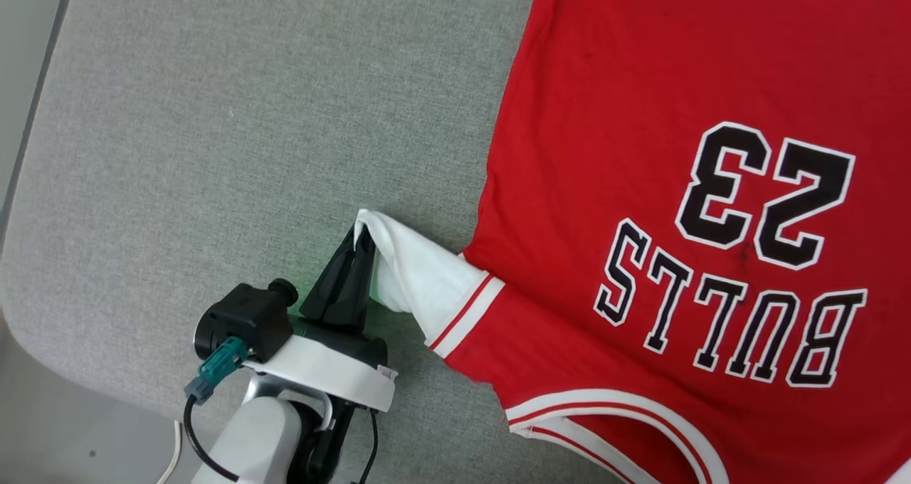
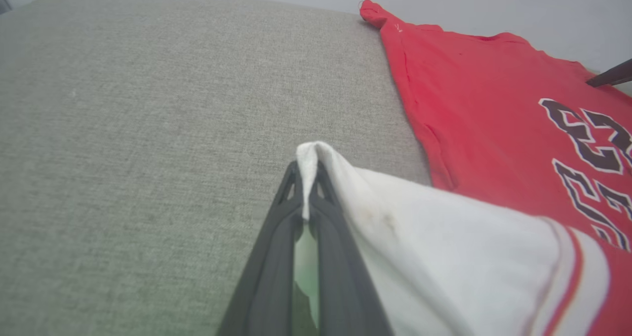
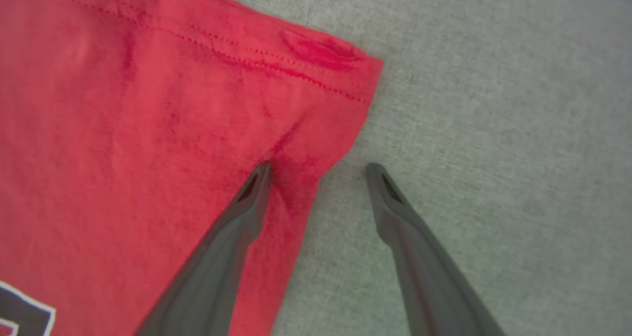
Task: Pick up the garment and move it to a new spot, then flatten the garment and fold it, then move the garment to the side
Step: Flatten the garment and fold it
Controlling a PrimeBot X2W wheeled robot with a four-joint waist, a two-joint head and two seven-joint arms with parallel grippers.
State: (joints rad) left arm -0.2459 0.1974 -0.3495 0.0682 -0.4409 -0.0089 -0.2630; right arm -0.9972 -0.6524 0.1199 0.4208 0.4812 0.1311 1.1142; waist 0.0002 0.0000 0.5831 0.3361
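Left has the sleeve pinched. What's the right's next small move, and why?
Probably close the right gripper: its open fingers straddle the shirt's side edge near the hem corner, while the left gripper pinches the white sleeve.

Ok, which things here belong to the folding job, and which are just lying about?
Job: garment, its white sleeve pinched by the left gripper; right gripper, open at a red corner.
Not job: grey cloth surface underneath.

A grey fabric surface [image 1: 213, 149] with rounded corner, floor [image 1: 50, 434] beside it.
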